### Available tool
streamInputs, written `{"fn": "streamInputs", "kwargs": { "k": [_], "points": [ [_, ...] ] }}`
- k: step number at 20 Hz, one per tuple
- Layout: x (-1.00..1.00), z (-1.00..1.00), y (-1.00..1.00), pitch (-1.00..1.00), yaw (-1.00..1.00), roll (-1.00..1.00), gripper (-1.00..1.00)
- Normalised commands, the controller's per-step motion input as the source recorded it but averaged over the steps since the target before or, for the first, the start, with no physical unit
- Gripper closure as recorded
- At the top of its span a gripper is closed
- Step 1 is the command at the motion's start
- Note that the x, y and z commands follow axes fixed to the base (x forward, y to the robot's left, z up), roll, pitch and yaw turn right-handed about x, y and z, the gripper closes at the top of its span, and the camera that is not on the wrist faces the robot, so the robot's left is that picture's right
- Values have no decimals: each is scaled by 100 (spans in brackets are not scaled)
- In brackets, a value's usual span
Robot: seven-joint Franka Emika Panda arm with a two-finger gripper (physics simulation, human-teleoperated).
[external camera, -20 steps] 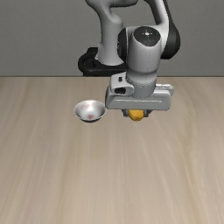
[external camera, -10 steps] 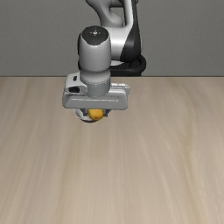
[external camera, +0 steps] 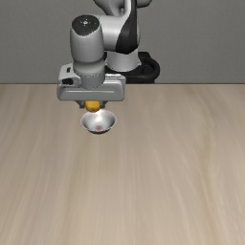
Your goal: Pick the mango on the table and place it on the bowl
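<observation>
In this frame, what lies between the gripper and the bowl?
Only the mango. In the exterior view it is held in the gripper, directly beneath it and just above the bowl. Nothing else lies between them.

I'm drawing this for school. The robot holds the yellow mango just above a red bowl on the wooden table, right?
Not quite: the exterior view shows the bowl is silvery grey, not red. The gripper does hold the yellow mango just above it, on the wooden table.
</observation>
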Motion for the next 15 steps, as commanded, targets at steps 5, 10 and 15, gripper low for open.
{"fn": "streamInputs", "kwargs": {
  "k": [5,10,15],
  "points": [
    [-40,0,0,0,0,0,-100],
    [0,0,0,0,0,0,-100],
    [0,0,0,0,0,0,-100]
  ]
}}
